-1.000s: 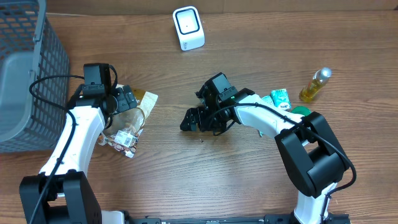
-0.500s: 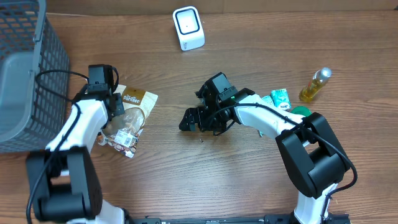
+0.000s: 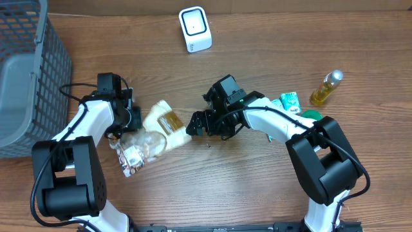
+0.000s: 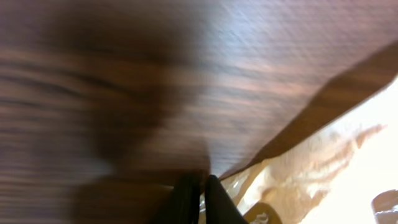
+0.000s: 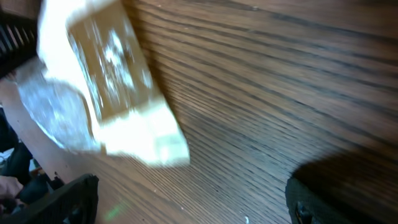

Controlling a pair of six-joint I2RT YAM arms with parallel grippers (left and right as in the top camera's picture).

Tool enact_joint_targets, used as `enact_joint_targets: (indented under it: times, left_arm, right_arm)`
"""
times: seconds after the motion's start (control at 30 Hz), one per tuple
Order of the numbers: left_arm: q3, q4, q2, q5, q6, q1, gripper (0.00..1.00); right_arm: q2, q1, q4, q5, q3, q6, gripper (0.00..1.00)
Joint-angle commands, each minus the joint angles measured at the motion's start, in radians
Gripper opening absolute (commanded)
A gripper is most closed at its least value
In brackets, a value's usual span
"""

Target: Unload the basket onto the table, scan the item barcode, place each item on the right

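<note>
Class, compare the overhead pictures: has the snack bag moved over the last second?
Yes. The snack bag has shifted right, away from the grey basket and toward the right gripper, its top end now close to that gripper.

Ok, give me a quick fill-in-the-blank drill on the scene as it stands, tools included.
1. The left tool is ___ on the snack bag.
2. The right tool, just beside that bag, has its jaws ___.
3. The bottle near the right edge of the overhead view is ___ in colour.
Missing words: shut; open; yellow.
</note>
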Motion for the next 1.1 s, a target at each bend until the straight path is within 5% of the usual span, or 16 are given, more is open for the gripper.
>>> enact_joint_targets:
  times: [0.0, 0.23, 0.47, 0.67, 1.07]
  left_arm:
    - [0.004, -0.03, 0.0, 0.119, 0.008, -0.021, 0.09]
    - [0.004, -0.021, 0.0, 0.119, 0.007, -0.035, 0.09]
    - [0.004, 0.034, 0.0, 0.118, 0.004, -0.035, 0.1]
    - [0.004, 0.056, 0.001, 0.113, 0.004, -0.035, 0.1]
    - [0.001, 0.061, 0.003, 0.058, 0.004, -0.035, 0.12]
  right_arm:
    - [0.03, -0.041, -0.033, 0.04, -0.032, 0.0, 0.93]
    - [-0.012, -0.021, -0.097, -0.099, -0.032, -0.065, 0.73]
    - [-0.018, 0.106, -0.066, -0.187, -0.032, -0.051, 0.04]
    - [-0.018, 0.209, 0.026, -0.182, -0.032, -0.014, 0.04]
    - [-0.005, 0.337, 0.136, 0.143, -0.032, 0.162, 0.04]
